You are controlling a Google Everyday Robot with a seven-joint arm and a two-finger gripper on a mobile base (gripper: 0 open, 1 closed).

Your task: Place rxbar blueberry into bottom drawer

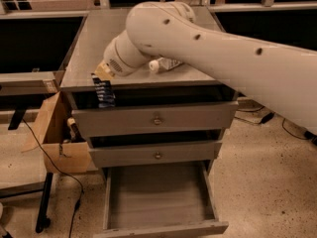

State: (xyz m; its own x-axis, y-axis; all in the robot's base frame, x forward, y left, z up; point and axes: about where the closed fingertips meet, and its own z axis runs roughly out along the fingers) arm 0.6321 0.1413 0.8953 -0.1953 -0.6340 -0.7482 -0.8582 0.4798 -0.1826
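One arm (223, 48) slants down across the cabinet top (91, 38), gripper (102, 75) pinching the rxbar blueberry (105, 94).

cream-white tubular arm (223, 48), small dark holes (197, 36), tan gripper (102, 74) at cabinet top (91, 38) front-left edge

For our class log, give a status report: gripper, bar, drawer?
Gripper at cabinet front-left edge, shut on snack bar. Bar hangs before top drawer. Bottom drawer open, nothing blocking.

My arm (223, 48) reaches from the right edge to centre-left of frame, gripper (102, 74) angled down-left, clamped on the rxbar blueberry (105, 94).
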